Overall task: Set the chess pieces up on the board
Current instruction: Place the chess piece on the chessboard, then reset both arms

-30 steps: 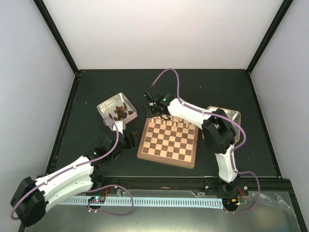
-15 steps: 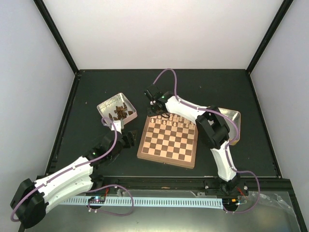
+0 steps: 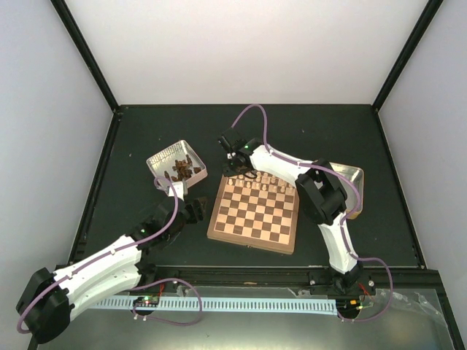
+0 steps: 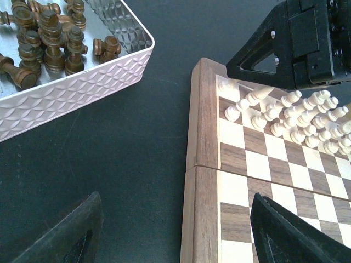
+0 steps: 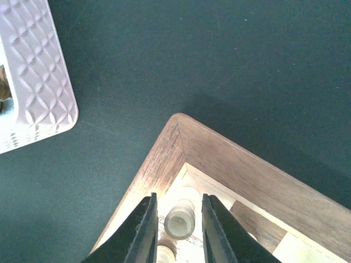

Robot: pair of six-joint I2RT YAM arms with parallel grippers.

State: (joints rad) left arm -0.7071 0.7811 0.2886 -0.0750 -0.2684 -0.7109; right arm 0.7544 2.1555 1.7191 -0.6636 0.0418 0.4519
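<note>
Dark matting covers the table (image 3: 146, 131) inside a white-walled enclosure. The board (image 3: 253, 213) lies centrally, with a patterned tin (image 4: 82, 87) of dark pieces (image 4: 49, 33) off its far-left corner. The right arm reaches from its near-right base, elbow raised, forearm running leftward along the board's far edge, wrist pointing down. The right gripper (image 5: 178, 198) straddles one pale piece (image 5: 180, 222) standing upright on the corner square, long axis vertical and seen end-on. Its jaws stand narrowly apart, with a slim gap either side of the piece, so no clamp is evident. Other chess pieces (image 4: 296, 118) stand in rows behind those jaws. The left arm lies low and extended, and the left gripper (image 4: 175, 235) is spread wide and empty, held above the mat just left of the board. Judgement: a straight vertical retreat is required, since any sideways drift risks toppling the piece.
</note>
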